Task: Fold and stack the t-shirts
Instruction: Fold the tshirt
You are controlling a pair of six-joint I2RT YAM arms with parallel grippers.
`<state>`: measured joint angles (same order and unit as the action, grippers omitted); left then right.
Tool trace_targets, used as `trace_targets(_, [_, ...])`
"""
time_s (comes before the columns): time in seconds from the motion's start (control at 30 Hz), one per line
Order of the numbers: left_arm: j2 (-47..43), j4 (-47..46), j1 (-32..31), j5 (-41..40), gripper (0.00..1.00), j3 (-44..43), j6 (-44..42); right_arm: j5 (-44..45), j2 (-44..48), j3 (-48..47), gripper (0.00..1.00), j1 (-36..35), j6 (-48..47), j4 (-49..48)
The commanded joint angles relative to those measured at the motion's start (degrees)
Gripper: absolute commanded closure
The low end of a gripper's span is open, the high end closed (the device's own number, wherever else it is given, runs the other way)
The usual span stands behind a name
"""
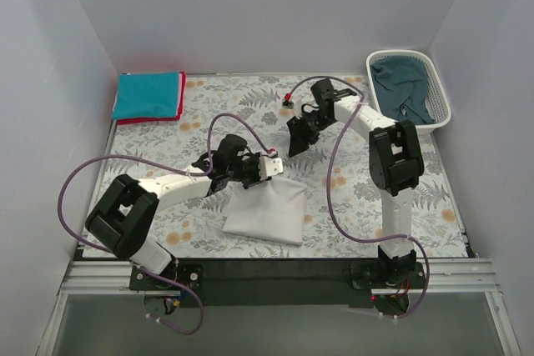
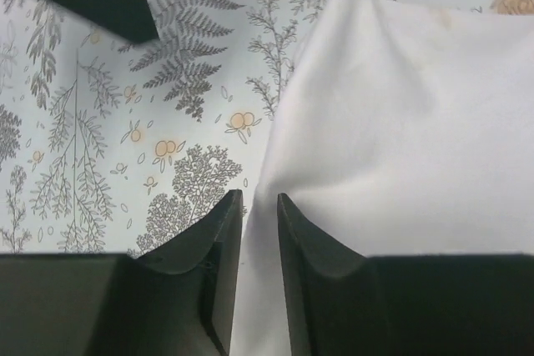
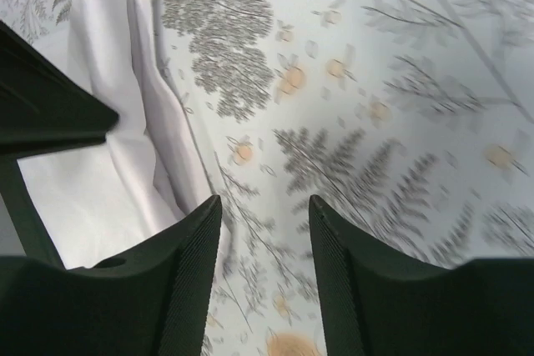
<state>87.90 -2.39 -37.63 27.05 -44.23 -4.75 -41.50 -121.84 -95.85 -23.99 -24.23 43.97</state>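
Where the white t-shirt point(image 1: 265, 213) ends, left gripper point(image 2: 259, 198) stands narrow, possibly loose. Right gripper point(image 3: 264, 202) wide, empty, beside it.

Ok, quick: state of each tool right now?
Left tool: barely apart at the white cloth t-shirt's edge; grip cannot be told.
Right tool: open, empty.

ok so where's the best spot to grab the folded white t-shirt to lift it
Pinch the white t-shirt at its far edge near the far-left corner, coming in low from the left, where the left gripper is right at it. It lies folded in layers, so a grip across all layers at an edge probably keeps the fold together.
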Motion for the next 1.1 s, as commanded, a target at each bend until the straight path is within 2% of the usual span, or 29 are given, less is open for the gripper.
trace_targets(0.0, [-0.5,-2.1,1.7,-1.6,0.76,-3.5,2.1,0.0,5.9,-2.4,0.46,5.1,-1.2,3.5])
trace_targets(0.07, [-2.5,1.2,3.6,0.8,0.70,-5.8,4.6,-1.2,8.4,-0.4,0.45,6.6,-1.4,4.9])
trace_targets(0.1, [-3.4,5.4,4.3,1.7,0.64,-7.5,7.4,-1.9,9.4,0.9,0.45,7.7,-1.6,5.2])
trace_targets(0.17, [-6.0,8.8,7.1,5.9,0.59,-8.8,13.6,-4.1,11.6,4.2,0.45,8.1,-2.2,5.9])
trace_targets(0.2, [-6.8,12.4,8.0,6.9,0.54,-9.5,15.7,-4.8,13.9,7.5,0.46,8.0,-2.3,6.0])
trace_targets(0.27, [-8.1,15.4,10.8,7.8,0.53,-9.1,24.4,-7.6,16.8,11.2,0.46,7.9,-2.1,6.0])
trace_targets(0.4, [-8.4,18.8,16.3,11.9,0.53,-7.2,35.1,-9.0,19.0,19.1,0.49,7.9,-2.3,5.3])
trace_targets(0.5, [-7.7,18.9,19.1,12.7,0.52,-5.1,40.4,-9.6,19.1,21.2,0.48,7.7,-2.2,5.0])
trace_targets(0.7, [-2.4,20.1,21.9,12.4,0.49,-4.8,43.2,-8.4,18.3,24.1,0.43,6.5,-0.3,2.4])
trace_targets(1.07, [3.5,18.1,22.5,11.4,0.46,-5.8,44.3,-7.2,13.7,23.9,0.42,3.7,0.1,1.9])
